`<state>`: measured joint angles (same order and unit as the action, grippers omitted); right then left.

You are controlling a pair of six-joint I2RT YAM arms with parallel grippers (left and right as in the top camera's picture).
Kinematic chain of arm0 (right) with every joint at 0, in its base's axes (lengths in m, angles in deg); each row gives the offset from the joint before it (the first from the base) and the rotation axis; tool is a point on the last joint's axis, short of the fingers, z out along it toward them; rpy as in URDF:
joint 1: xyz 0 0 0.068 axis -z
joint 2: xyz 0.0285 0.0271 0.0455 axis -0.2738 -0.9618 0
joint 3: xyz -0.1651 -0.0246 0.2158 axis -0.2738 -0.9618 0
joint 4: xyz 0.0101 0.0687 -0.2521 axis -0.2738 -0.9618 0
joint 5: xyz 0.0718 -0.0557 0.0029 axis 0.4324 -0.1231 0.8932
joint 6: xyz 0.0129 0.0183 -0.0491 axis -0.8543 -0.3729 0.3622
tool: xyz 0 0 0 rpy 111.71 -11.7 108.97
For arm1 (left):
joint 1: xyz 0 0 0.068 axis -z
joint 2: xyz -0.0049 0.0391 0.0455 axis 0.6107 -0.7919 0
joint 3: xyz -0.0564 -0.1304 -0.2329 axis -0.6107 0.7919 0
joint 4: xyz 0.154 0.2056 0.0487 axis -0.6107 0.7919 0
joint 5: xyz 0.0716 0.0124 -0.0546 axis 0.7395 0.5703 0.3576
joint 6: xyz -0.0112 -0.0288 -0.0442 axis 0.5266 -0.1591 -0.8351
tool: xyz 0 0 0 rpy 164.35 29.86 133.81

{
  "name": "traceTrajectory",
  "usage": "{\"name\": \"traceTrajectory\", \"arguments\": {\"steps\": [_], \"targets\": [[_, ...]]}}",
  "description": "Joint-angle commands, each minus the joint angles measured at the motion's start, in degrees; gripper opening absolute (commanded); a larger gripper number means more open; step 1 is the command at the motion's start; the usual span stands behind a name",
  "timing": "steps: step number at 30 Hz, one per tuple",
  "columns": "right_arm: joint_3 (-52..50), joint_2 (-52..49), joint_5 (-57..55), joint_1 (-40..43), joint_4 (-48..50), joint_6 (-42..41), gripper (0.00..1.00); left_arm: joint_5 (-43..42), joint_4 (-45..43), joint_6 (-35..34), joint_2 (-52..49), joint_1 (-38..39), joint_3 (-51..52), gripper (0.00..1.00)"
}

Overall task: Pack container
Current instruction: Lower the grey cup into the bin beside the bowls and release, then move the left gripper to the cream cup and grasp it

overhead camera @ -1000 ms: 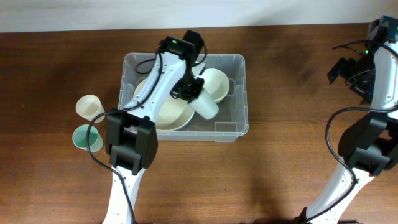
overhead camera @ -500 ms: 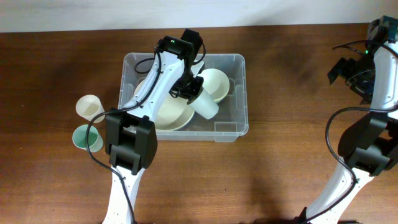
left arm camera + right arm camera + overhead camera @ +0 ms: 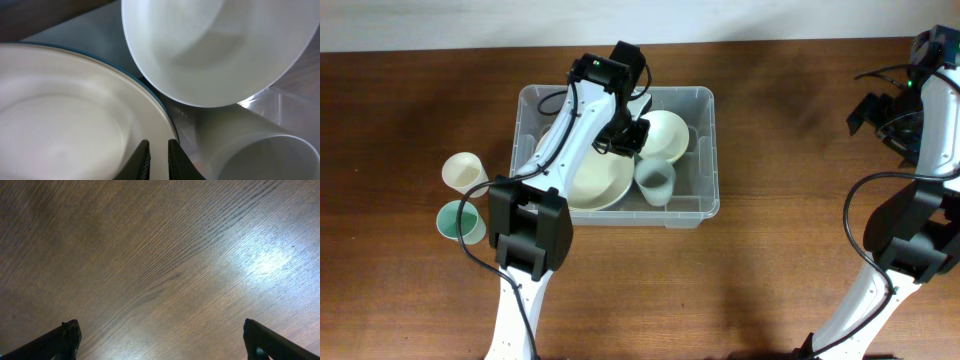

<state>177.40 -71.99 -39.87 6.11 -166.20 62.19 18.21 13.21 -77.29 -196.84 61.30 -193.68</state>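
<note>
A large clear rectangular plastic container (image 3: 714, 150) with rounded corners sits on the brown wooden counter (image 3: 410, 110), toward its far side and a little left of centre. Inside it, a wide cream bowl (image 3: 592, 185) fills the left part. A smaller cream bowl (image 3: 667, 135) lies in the far right part, and its edge overlaps the wide bowl's rim. A pale grey-green translucent plastic cup (image 3: 655, 181) stands upright near the front wall, mouth up, just beside both bowls.

The left gripper (image 3: 158, 145) reaches down into the container from the near side. It hangs over the spot where the wide bowl's rim meets the smaller bowl. Its fingers (image 3: 144, 159) are drawn almost together, with only a thin slit between them and nothing pinched there. In the left wrist view the cup sits off to the lower right, apart from the fingers. A thin blue edge shows along the wide bowl's rim.

The right gripper (image 3: 160, 325) hovers over bare wood at the far right of the counter, well apart from the container. Its fingers are spread wide and hold nothing.

Two more cups stand on the counter just left of the container. A cream cup (image 3: 463, 170) is the farther one and a green cup (image 3: 456, 220) the nearer. They stand close to each other.
</note>
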Motion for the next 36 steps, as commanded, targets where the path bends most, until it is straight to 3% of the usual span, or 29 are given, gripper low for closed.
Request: {"name": "traceTrajectory", "arguments": {"steps": [1, 11, 15, 17, 20, 22, 24, 28, 36], "targets": [[-0.2, 0.0, -0.1, 0.2, 0.0, 0.0, 0.99, -0.9, 0.6, -0.3, 0.0, -0.1, -2.5, 0.14], [-0.2, 0.0, -0.1, 0.2, 0.0, 0.0, 0.99, -0.9, 1.6, -0.3, 0.0, -0.1, -6.2, 0.15], [-0.2, 0.0, -0.1, 0.2, 0.0, 0.0, 0.99, -0.8, 3.2, -0.3, 0.0, -0.3, -10.7, 0.21], [-0.2, 0.0, -0.1, 0.2, 0.0, 0.0, 0.99, 1.2, 5.7, -1.0, 0.0, -1.1, -16.1, 0.37], [-0.2, 0.0, -0.1, 0.2, 0.0, 0.0, 0.99, 7.6, 9.5, -4.8, 0.0, -3.0, -23.5, 0.45], [-0.2, 0.0, -0.1, 0.2, 0.0, 0.0, 0.99, 12.3, 12.5, -7.5, 0.0, -4.7, -28.1, 0.77], [-0.2, 0.0, -0.1, 0.2, 0.0, 0.0, 0.99, 17.7, 16.8, -12.5, 0.0, -7.3, -32.9, 0.97], [-0.2, 0.0, -0.1, 0.2, 0.0, 0.0, 0.99, 17.9, 17.1, -18.4, 2.1, -14.1, -34.5, 0.99], [-0.2, 0.0, -0.1, 0.2, 0.0, 0.0, 0.99, 11.3, 17.1, -18.8, 4.7, -29.6, -31.0, 0.99]]}}
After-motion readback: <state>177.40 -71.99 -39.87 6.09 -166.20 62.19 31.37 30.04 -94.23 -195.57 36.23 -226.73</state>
